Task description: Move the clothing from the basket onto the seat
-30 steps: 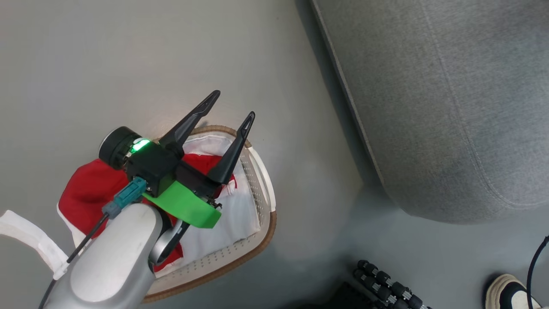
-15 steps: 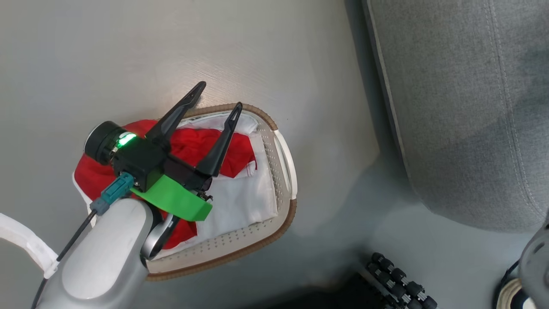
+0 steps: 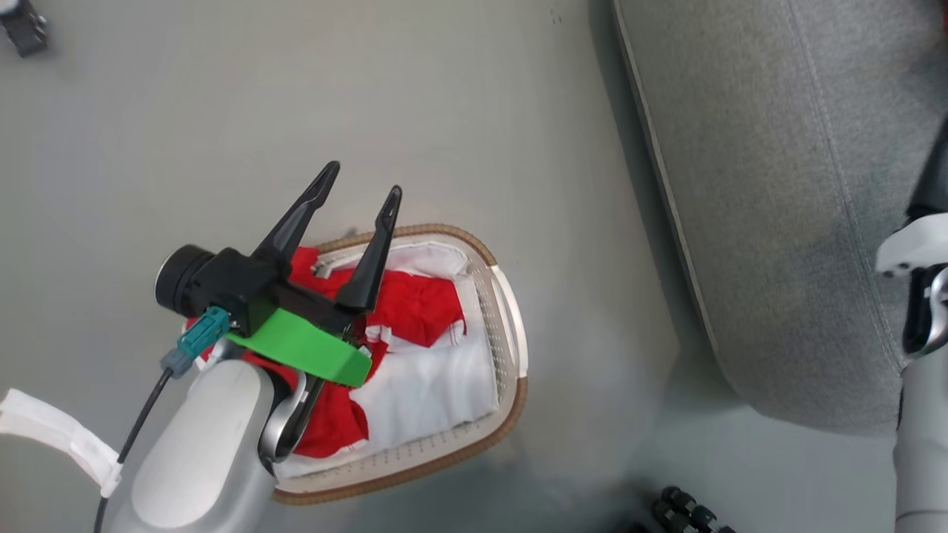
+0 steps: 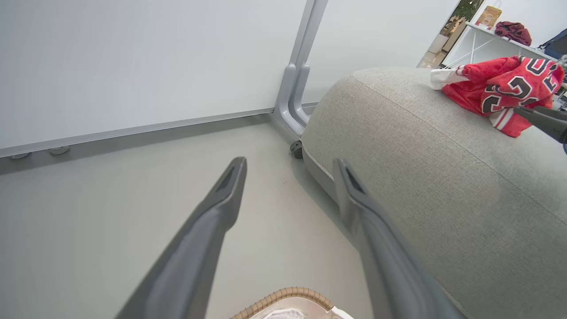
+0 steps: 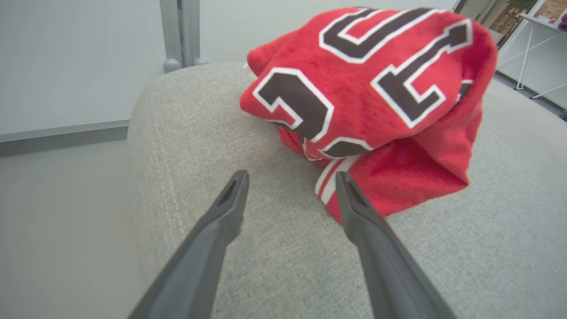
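In the head view the basket [image 3: 512,348] sits on the floor [image 3: 222,111] at lower centre. It is oval, white and perforated, with a brown woven-look rim. Inside, a flat white cloth [image 3: 433,385] lies along its right side. A crumpled red garment [image 3: 415,311] with white edging lies toward the upper left, partly hidden under the left arm. The left claw [image 3: 361,179] hangs over the basket's upper-left end, fingers spread, with nothing between them. The grey seat [image 3: 778,185] takes up the right side, apart from the basket.

In the right wrist view the jersey [image 5: 354,88] lies bunched on the seat at upper right. It is red with black, white-outlined numerals and red-and-white striped trim along its lower edge. The right claw [image 5: 291,175] is spread at bottom centre, gripping nothing. Its right fingertip overlaps the trim; contact is unclear.
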Tool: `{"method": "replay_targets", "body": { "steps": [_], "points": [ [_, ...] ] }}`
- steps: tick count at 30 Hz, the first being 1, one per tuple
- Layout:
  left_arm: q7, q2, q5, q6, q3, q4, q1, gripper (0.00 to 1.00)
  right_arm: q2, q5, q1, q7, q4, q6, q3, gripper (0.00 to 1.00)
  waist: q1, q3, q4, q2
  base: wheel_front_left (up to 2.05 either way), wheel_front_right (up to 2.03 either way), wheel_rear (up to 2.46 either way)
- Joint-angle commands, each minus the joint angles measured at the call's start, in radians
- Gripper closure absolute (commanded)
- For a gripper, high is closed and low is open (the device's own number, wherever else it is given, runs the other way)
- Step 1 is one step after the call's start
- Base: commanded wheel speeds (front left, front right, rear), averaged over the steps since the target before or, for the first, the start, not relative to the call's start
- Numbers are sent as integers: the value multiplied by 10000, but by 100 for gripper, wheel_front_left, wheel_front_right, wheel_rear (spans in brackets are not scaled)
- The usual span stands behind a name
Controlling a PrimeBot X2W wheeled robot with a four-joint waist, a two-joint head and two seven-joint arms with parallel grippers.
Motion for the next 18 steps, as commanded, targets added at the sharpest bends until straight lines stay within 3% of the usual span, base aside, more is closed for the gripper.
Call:
{"method": "replay_targets", "body": {
  "steps": [1,9,18],
  "points": [
    [6,-63,99,-30,173,111,228,0,23,77,272,-45,-225,-14,219,0,0,-784,370,0,0,0,0],
    [6,-697,447,-30,1545,659,1024,0,224,560,1362,-47,-1113,-14,1991,0,0,-2042,861,0,0,0,0],
    [6,-1390,1037,-30,3557,1482,1548,0,319,1196,1686,-47,-1059,-14,3404,0,0,-3085,1543,0,0,0,0]
  ]
}}
